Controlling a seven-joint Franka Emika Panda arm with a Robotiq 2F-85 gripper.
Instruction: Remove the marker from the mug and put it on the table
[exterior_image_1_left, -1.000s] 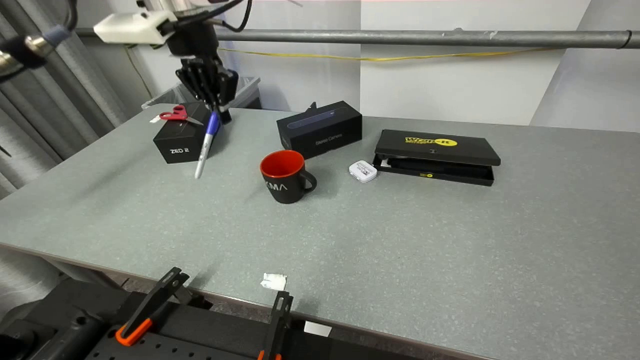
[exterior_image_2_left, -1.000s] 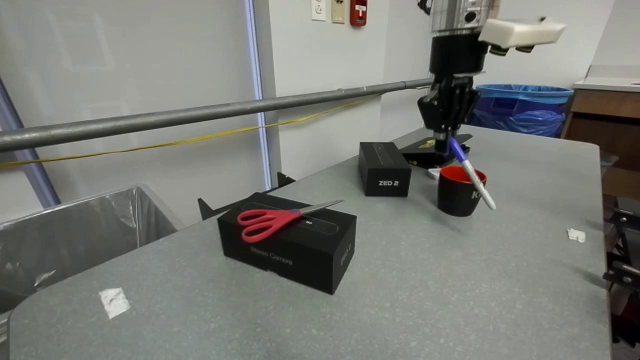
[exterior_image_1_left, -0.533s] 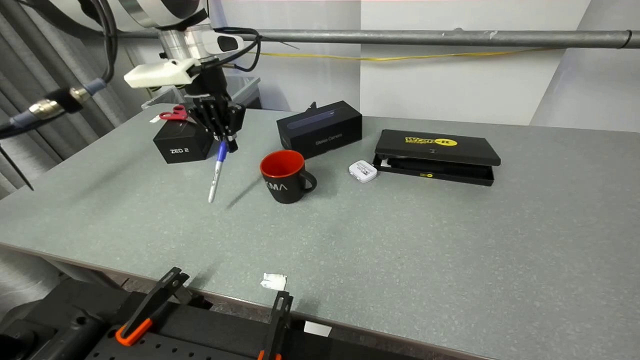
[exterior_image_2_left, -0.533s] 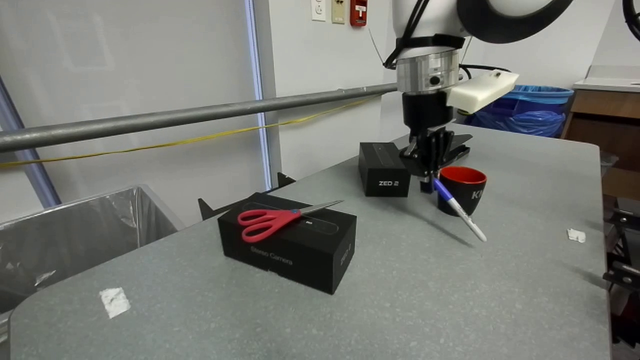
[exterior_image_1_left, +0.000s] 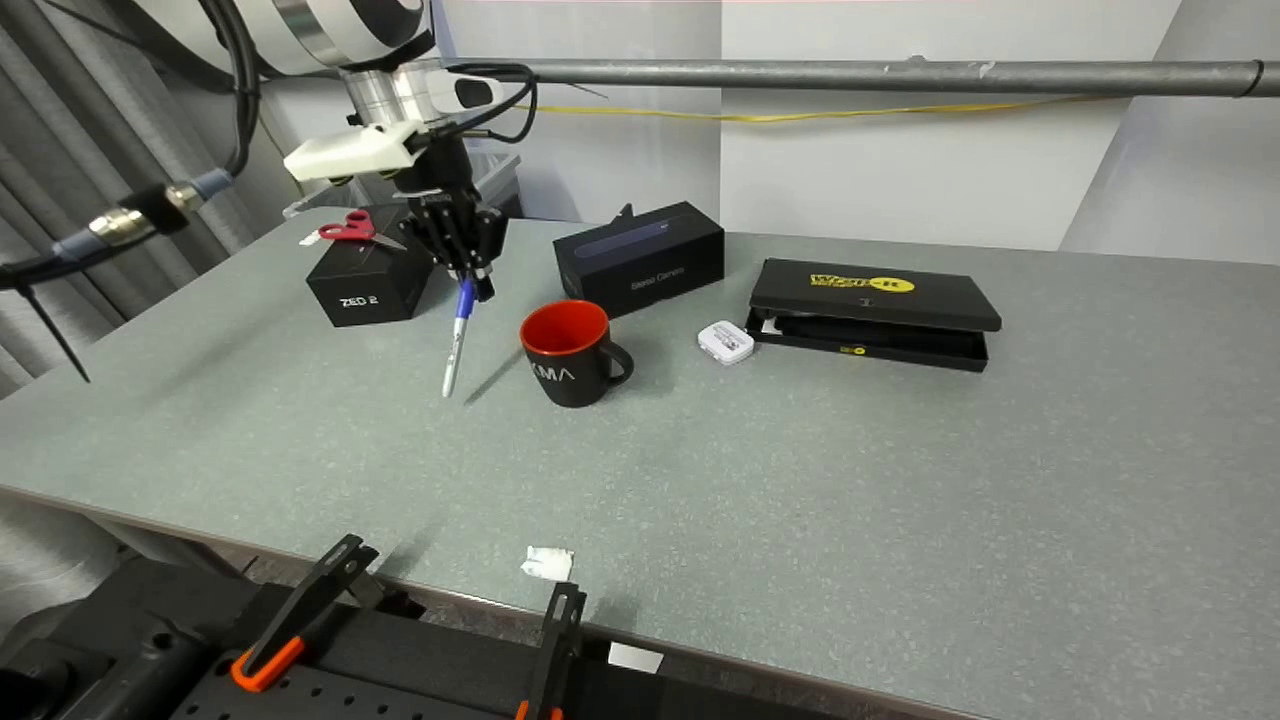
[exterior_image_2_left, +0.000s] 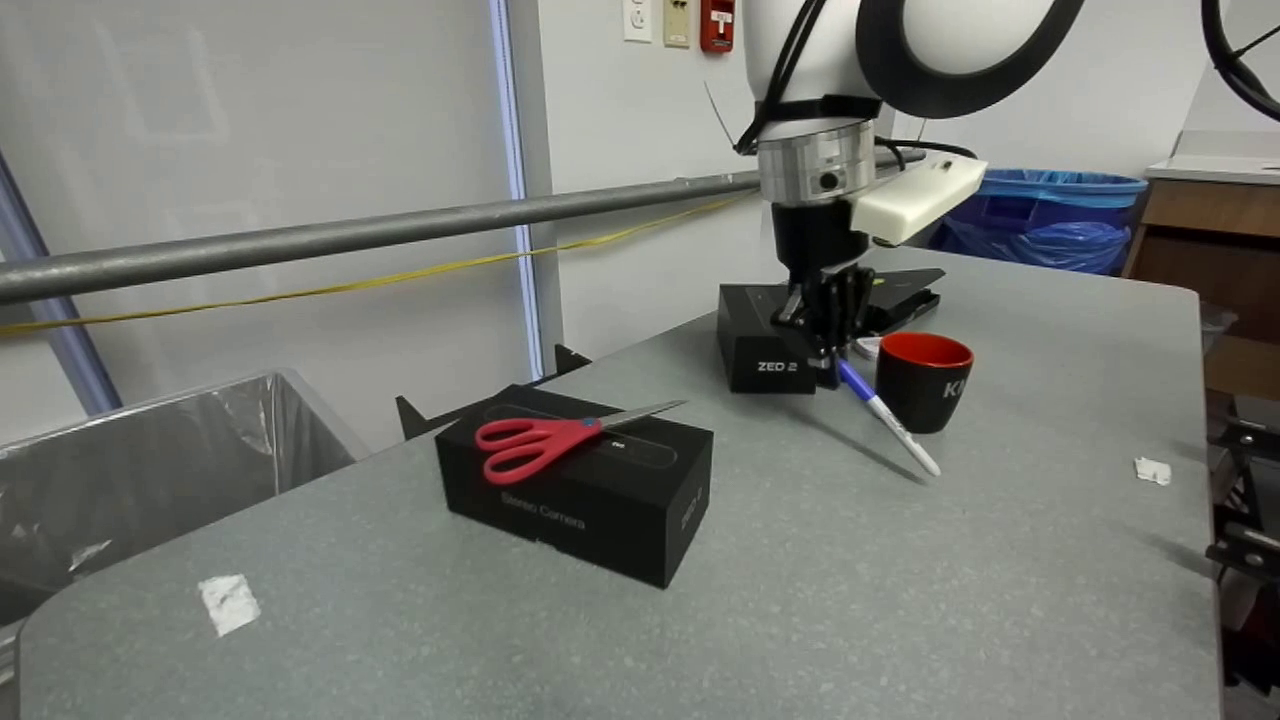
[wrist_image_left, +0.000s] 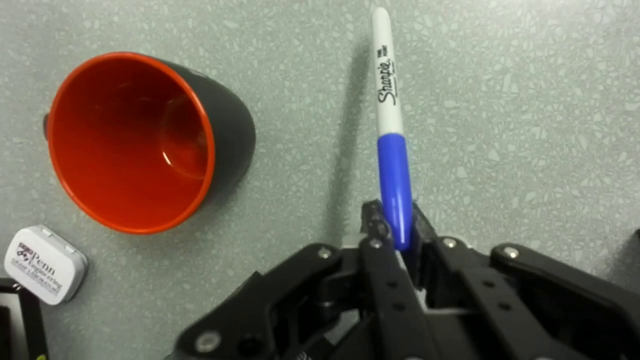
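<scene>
1. The marker (wrist_image_left: 389, 117) has been lowered, pinched between the gripper's (wrist_image_left: 396, 226) jaws, its white end below them, just above the table (exterior_image_1_left: 760, 480).
2. Beside the jaws, the mug (exterior_image_1_left: 577, 370) is cleared; only release seems pending.

Mug handle (wrist_image_left: 46, 126) mostly hidden, wrist view

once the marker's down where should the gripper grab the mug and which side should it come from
Likely the rim of the mug, opposite the handle, coming straight down with the gripper straddling that edge. The mug stands upright, mouth up, so the rim should be reachable from above, and the handle juts out on the side away from the gripper.
</scene>
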